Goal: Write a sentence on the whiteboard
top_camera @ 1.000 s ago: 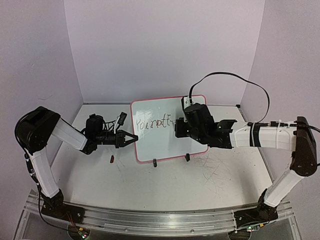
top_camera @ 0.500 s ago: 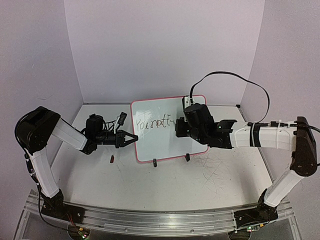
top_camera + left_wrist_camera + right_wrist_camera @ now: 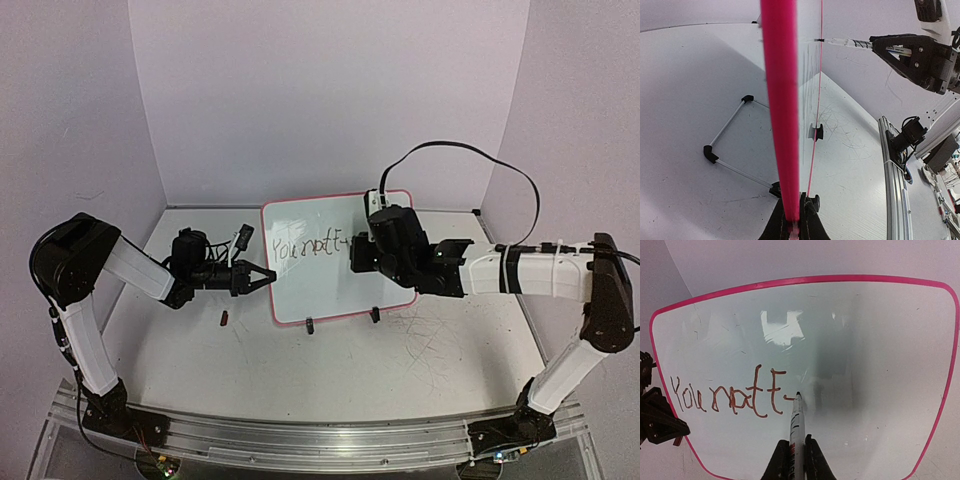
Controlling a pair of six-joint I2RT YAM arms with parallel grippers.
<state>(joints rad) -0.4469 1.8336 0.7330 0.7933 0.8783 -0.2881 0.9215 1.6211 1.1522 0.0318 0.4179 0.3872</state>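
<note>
The whiteboard (image 3: 320, 290), white with a pink rim, stands upright on two black clip feet mid-table. The sentence (image 3: 308, 245) reads roughly "You not F" plus a short dash, across the board's left half; it also shows in the right wrist view (image 3: 725, 397). My left gripper (image 3: 268, 277) is shut on the board's left edge; the left wrist view shows the pink rim (image 3: 781, 110) clamped in the gripper (image 3: 794, 220). My right gripper (image 3: 796, 455) is shut on a white marker (image 3: 796, 425), its tip touching the board at the dash's end. In the top view that gripper (image 3: 358, 250) is at the board's right half.
A small dark object (image 3: 224, 319) lies on the tabletop left of the board. The board's wire stand (image 3: 727, 150) reaches back behind it. A black cable (image 3: 470, 155) arcs above the right arm. Purple walls close in the back and sides.
The marker has drawn a short new stroke to the right of the last letter. The left arm and the board have not moved.
</note>
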